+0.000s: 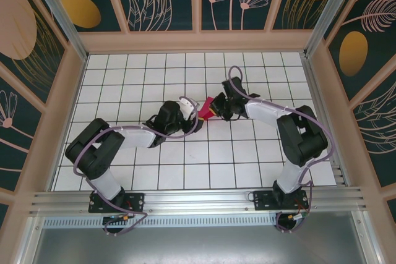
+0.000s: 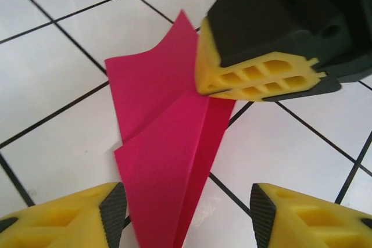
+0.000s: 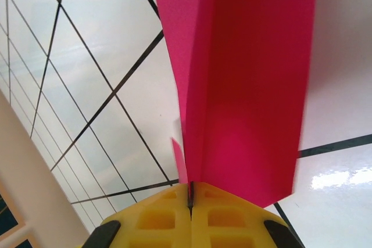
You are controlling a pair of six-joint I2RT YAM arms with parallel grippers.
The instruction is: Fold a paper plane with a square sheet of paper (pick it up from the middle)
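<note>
The magenta-pink paper plane (image 1: 207,108), a creased dart with a centre fold and wing flaps, hangs just above the tiled table between both grippers. My right gripper (image 3: 190,197) is shut on its centre fold, and the paper (image 3: 250,85) stands up from the pinched yellow fingers (image 2: 261,76). My left gripper (image 2: 187,216) is open. The narrow end of the paper plane (image 2: 168,149) reaches down between its fingertips, close to the left pad (image 2: 113,213) and not clamped. From above, the left gripper (image 1: 189,113) and right gripper (image 1: 218,109) face each other across the paper.
White grid-tiled table (image 1: 185,165) with wooden side walls (image 1: 198,41) around it. Both arms bend inward over the middle of the table; purple cables loop off their wrists.
</note>
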